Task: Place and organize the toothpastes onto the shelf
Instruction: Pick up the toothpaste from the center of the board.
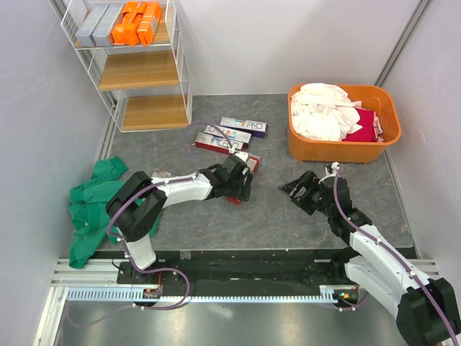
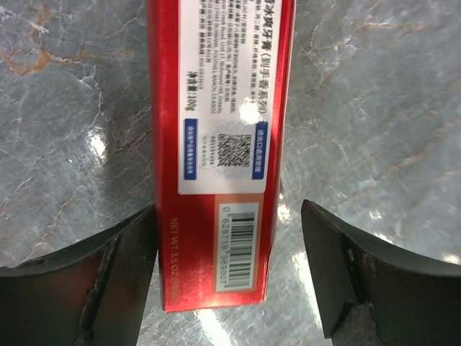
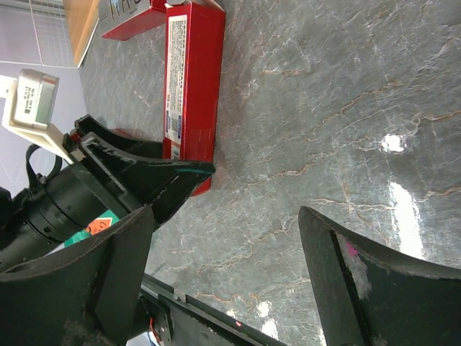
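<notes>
We see the left gripper (image 2: 230,238) spread wide, its two dark, matte, wedge-shaped fingers (image 2: 108,274) straddling the near end of a red toothpaste carton (image 2: 223,108). This carton is a long, slim, glossy cardboard box with a white printed panel, a QR code and a barcode facing up. One finger sits right against its long side, while the other stands apart with bare surface between. The carton lies flat on the grey, veined, shiny tabletop (image 2: 374,108). The right gripper (image 3: 223,245) is spread too, with nothing between its fingers, and the same carton lies ahead of it, off to one side. Past that carton's far end from the left gripper lie two white-and-purple cartons (image 1: 243,127) and one red-and-silver carton (image 1: 214,144). Farther out stands the white wire shelf (image 1: 144,70) with three pale wooden boards. Its top board holds two silver-grey cartons (image 1: 97,25) and a cluster of orange cartons (image 1: 137,21) whose number we cannot tell.
</notes>
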